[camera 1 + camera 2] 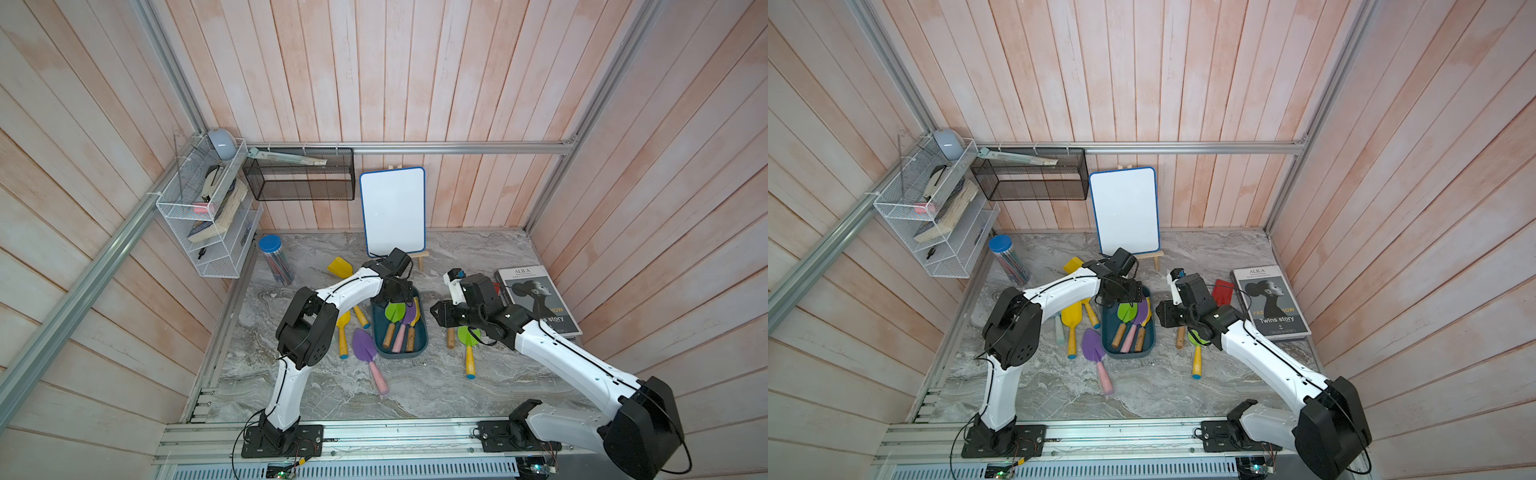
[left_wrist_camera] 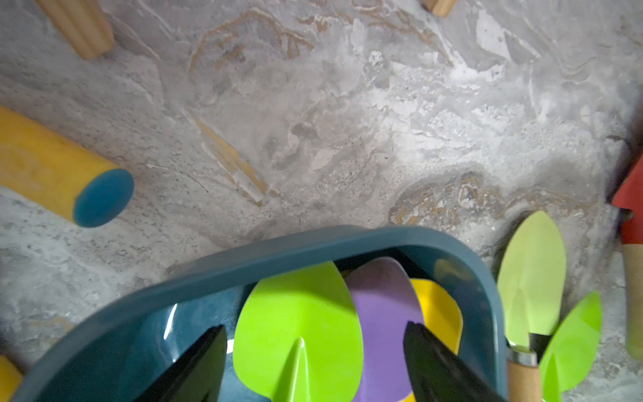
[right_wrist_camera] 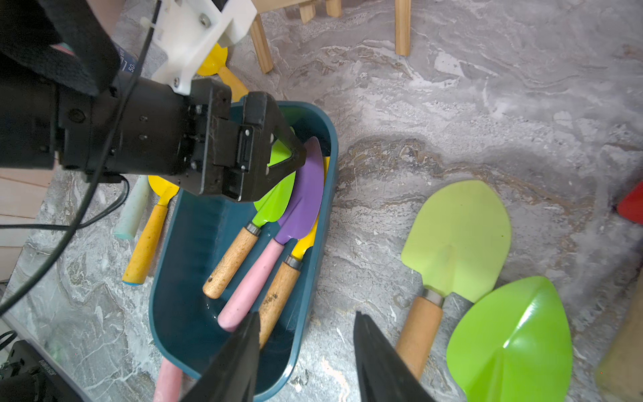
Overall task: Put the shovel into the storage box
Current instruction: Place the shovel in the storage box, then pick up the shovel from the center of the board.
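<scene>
Over the far end of the storage box (image 1: 400, 354) hangs the left gripper (image 2: 313, 334), jaws spread, so no way in there. Three shovels (image 1: 401, 328) crowd the box's right side, while its left floor lies bare. The right gripper (image 3: 306, 315) hovers just beside the right wall. A purple shovel (image 1: 365, 347) lies by the left wall, maybe touching it. Up front, the table (image 1: 436, 386) is wide open.

Box (image 3: 184, 278): dark teal.
Green shovel (image 3: 275, 198): lime blade, wood handle.
Purple shovel (image 3: 306, 188): pink handle.
Yellow shovel (image 3: 308, 238): wood handle.
Table (image 1: 415, 390): grey, marble-veined.
Whiteboard (image 1: 392, 208): white, blue border.
</scene>
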Motion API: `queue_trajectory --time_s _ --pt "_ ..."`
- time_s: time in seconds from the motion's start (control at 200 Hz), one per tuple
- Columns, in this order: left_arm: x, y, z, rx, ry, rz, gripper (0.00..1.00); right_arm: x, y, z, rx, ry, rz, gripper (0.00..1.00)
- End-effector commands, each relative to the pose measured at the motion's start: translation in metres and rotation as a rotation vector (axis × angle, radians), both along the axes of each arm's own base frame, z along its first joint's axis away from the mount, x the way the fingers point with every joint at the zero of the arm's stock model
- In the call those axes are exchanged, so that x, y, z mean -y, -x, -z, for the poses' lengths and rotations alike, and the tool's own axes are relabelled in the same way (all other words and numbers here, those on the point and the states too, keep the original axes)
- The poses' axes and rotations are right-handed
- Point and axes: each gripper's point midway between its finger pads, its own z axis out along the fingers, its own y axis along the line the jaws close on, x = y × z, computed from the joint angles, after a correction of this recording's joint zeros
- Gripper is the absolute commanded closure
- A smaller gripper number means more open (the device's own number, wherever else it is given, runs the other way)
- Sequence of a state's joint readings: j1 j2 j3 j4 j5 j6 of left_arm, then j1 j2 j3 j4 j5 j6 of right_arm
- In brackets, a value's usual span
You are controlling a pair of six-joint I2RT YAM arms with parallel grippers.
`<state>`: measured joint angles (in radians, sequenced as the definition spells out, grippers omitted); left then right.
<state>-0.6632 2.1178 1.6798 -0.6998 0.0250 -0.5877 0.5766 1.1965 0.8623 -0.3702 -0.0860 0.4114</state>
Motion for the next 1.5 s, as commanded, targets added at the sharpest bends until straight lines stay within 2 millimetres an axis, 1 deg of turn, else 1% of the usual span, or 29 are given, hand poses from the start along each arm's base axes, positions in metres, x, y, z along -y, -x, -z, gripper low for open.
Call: queue_trajectory --time_s 0.0,0.075,0.145,0.305,0.39,0.45,0.595,0.82,0.96,1.075,1.295,1.41,1.495 --pt "0.001 -0.002 -0.007 0.027 -0.028 -0.005 0.15 0.023 -0.003 -0.003 0.019 0.036 0.093 0.50" --pt "0.004 -0.002 -0.020 0.068 -0.010 0.005 0.15 0.046 -0.007 -0.004 0.018 0.042 0.195 0.50" --pt "0.007 -0.002 -0.035 0.111 0.021 0.018 0.14 0.076 -0.011 0.001 0.001 0.043 0.310 0.50" --pt "0.018 0.007 -0.074 0.216 0.171 0.077 0.13 0.141 -0.008 0.031 -0.071 0.042 0.511 0.51" --pt "0.021 0.013 -0.091 0.265 0.240 0.101 0.12 0.162 -0.007 0.045 -0.102 0.051 0.561 0.51" --pt "0.023 0.018 -0.100 0.290 0.280 0.123 0.11 0.170 -0.007 0.053 -0.119 0.060 0.576 0.51" --pt "0.024 0.027 -0.112 0.313 0.326 0.157 0.10 0.177 -0.014 0.063 -0.140 0.076 0.586 0.51" --pt "0.024 0.035 -0.111 0.316 0.344 0.183 0.10 0.181 -0.028 0.085 -0.191 0.097 0.594 0.51" --pt "0.022 0.035 -0.112 0.325 0.345 0.187 0.10 0.179 -0.041 0.099 -0.231 0.115 0.581 0.51" --pt "0.020 0.035 -0.114 0.334 0.344 0.189 0.09 0.178 -0.049 0.106 -0.244 0.118 0.579 0.51" --pt "0.015 0.030 -0.115 0.340 0.342 0.183 0.09 0.176 -0.053 0.120 -0.278 0.120 0.571 0.52" --pt "0.012 0.027 -0.114 0.339 0.345 0.177 0.09 0.176 -0.054 0.125 -0.290 0.127 0.569 0.57" --pt "0.011 0.026 -0.114 0.335 0.350 0.176 0.09 0.176 -0.054 0.128 -0.301 0.126 0.567 0.65"
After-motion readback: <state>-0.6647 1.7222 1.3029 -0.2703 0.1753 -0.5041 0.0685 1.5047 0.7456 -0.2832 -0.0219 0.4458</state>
